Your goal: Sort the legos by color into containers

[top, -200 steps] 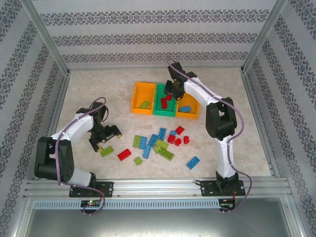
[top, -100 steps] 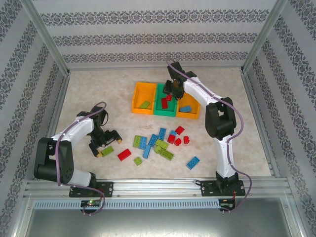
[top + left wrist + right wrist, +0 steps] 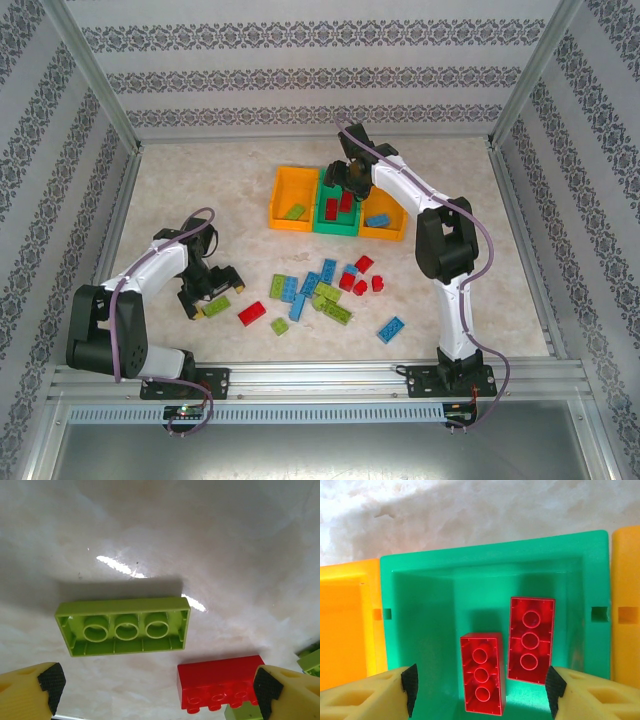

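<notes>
My left gripper (image 3: 213, 291) is open and hovers over a lime green lego (image 3: 216, 306) on the table. In the left wrist view this lego (image 3: 123, 626) lies upside down, ahead of the open left gripper (image 3: 159, 690), with a red lego (image 3: 220, 687) to its right. Over the green container (image 3: 333, 229), my right gripper (image 3: 343, 181) stands open and empty. Two red legos (image 3: 482, 672) (image 3: 530, 640) lie underside up on the green container's (image 3: 490, 555) floor, below the right gripper (image 3: 480, 692). Orange containers (image 3: 291, 188) (image 3: 381, 236) flank it, holding a lime lego (image 3: 293, 211) and a blue lego (image 3: 376, 220).
Several red, blue and lime legos (image 3: 320, 285) lie scattered mid-table. A red one (image 3: 252, 313), a small lime one (image 3: 279, 326) and a blue one (image 3: 391, 329) lie nearer the front edge. Aluminium rails and patterned walls enclose the table.
My right gripper has opened over the green container, and the red lego it carried now lies inside. My left gripper has moved closer to the lime lego, staying open.
</notes>
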`<state>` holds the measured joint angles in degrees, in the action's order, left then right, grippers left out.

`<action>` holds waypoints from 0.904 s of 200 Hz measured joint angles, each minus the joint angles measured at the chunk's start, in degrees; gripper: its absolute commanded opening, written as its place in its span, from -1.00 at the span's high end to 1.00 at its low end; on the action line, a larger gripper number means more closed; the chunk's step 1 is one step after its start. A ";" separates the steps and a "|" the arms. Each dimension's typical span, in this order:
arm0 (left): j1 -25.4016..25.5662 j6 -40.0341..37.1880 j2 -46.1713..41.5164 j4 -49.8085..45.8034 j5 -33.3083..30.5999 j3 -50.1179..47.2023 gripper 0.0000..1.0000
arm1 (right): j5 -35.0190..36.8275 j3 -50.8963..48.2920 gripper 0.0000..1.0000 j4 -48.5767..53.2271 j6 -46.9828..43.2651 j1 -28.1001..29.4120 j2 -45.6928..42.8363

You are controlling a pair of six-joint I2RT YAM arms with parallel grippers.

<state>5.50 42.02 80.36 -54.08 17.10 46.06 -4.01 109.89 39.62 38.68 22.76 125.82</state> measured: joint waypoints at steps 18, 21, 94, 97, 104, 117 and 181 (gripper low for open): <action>0.00 0.00 0.76 0.83 0.00 -0.55 -0.95 | -0.13 0.00 -0.44 0.00 -0.02 0.00 -0.09; 0.00 -0.02 0.90 0.92 -0.02 -0.59 -0.95 | -0.13 0.00 -0.44 0.00 0.00 0.00 -0.09; 0.00 -0.42 1.36 1.86 -2.21 -2.60 -0.92 | -0.11 -1.81 -0.46 -0.37 -0.02 0.26 -1.42; 0.00 -0.42 1.36 1.97 -2.40 -2.73 -0.92 | -0.11 -1.84 -0.46 -0.37 -0.02 0.26 -1.49; 0.00 -0.42 1.36 2.10 -2.71 -2.93 -0.91 | -0.11 -1.95 -0.46 -0.39 -0.02 0.26 -1.57; 0.00 -0.42 1.49 2.71 -3.32 -3.28 -0.88 | -0.11 -2.27 -0.46 -0.42 0.00 0.26 -1.70; 0.00 -0.52 4.48 6.21 -5.01 -3.41 -0.56 | -0.07 -2.56 -0.46 -0.37 0.02 0.26 -2.03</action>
<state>5.50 41.50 84.84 -47.88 12.10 42.65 -4.08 107.33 39.24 38.70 23.03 123.79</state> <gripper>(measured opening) 0.795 0.730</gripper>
